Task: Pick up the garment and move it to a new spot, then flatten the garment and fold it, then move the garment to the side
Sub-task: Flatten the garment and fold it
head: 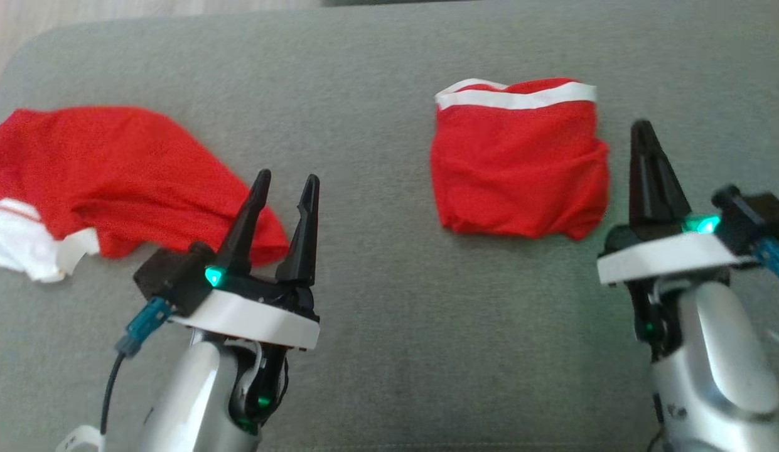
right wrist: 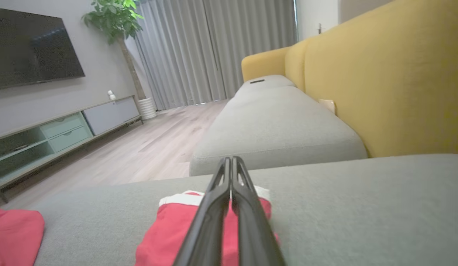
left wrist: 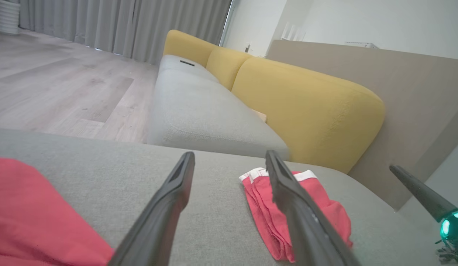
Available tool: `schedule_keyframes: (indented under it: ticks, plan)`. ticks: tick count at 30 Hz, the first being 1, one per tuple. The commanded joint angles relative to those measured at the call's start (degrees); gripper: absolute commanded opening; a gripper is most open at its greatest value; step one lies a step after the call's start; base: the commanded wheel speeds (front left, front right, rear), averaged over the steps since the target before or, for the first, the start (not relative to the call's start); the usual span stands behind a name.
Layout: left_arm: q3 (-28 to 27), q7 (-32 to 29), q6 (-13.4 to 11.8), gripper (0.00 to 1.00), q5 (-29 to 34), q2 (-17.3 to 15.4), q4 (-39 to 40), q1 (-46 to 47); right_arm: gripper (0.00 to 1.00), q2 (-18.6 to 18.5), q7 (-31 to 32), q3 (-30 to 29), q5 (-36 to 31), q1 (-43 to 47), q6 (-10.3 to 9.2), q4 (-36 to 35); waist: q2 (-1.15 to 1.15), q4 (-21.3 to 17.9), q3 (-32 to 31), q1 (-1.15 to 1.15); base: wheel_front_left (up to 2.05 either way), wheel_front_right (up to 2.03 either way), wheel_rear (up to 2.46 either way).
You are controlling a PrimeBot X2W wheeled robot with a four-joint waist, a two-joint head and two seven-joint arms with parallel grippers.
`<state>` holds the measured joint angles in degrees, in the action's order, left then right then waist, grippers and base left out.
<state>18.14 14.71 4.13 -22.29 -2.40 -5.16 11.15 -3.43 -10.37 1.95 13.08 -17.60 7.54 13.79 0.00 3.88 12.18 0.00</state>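
A folded red garment with a white waistband lies flat on the grey cushion, right of centre. My right gripper is shut with nothing between its fingers, just off the folded garment's right edge. In the right wrist view the closed fingers point over that garment. A second, crumpled red garment with white trim lies at the far left. My left gripper stands open and empty, fingertips at the crumpled garment's right edge. The left wrist view shows the open fingers, the folded garment and the right gripper's tip.
The grey cushion's far edge drops to a wooden floor. A sofa with a grey seat and yellow backrest runs on beyond. A TV cabinet, a plant and curtains stand further off.
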Motion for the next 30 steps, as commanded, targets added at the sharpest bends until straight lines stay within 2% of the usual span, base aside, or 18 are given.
schedule_keyframes:
  ticks: [1,5,6,14,22,30]
  plan:
    - [-1.4,0.3,0.4,1.0,0.1,-0.5,1.9,2.9,0.0,0.5,-0.6,1.8,-0.7,-2.9,-0.05,-1.2,0.0,1.9,1.5,0.0,0.0,0.0,0.0]
    - [-0.5,0.3,0.1,1.0,-0.5,-0.5,1.8,3.7,0.0,0.5,-1.0,3.1,-2.8,-6.4,-0.05,3.2,0.0,5.2,3.1,0.0,0.0,0.0,0.0]
    - [-0.1,0.3,0.0,1.0,-0.7,-0.5,1.7,4.0,0.0,0.5,-1.2,3.3,-3.9,-8.1,-0.05,6.2,0.0,6.7,3.8,0.0,0.0,0.0,0.0]
    - [0.7,0.3,-0.5,1.0,-1.8,-0.5,1.6,4.2,0.0,0.5,-2.2,0.4,-8.2,-13.9,-0.05,20.6,0.0,11.2,5.3,0.0,0.0,0.0,0.0]
    - [0.9,0.3,-0.9,1.0,-2.2,-0.5,1.7,4.0,0.0,0.2,-1.7,-3.2,-12.3,-18.8,-0.05,33.8,0.0,11.3,6.0,0.0,0.0,0.0,0.0]
    - [-0.1,0.3,-0.7,1.0,-1.5,-0.5,1.0,3.8,0.0,0.5,-3.9,-2.5,-10.1,-20.8,-0.05,36.7,0.0,8.1,4.3,0.0,0.0,0.0,0.0]
